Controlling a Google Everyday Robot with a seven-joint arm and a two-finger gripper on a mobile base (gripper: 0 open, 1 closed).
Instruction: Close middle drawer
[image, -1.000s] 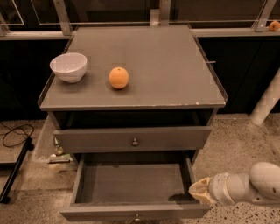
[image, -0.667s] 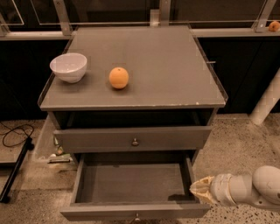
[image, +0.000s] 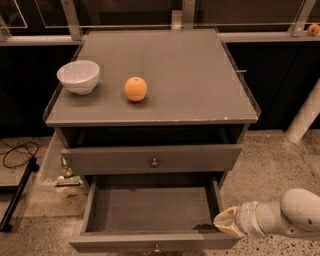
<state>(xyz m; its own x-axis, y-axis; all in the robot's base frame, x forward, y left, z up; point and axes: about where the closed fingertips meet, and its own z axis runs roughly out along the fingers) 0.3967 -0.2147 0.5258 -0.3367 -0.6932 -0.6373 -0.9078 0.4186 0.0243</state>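
Grey counter (image: 200, 75) carries a white bowl (image: 78, 76) and an orange (image: 135, 89). The middle drawer (image: 150, 210) stands open. The hand (image: 225, 223) is at its right front corner, gripper shut. Speckled floor (image: 270, 165).

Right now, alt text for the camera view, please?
The middle drawer of a grey cabinet stands pulled far out and empty, with the gripper at its front right corner. The drawer above is slightly out; a white bowl and an orange sit on top.
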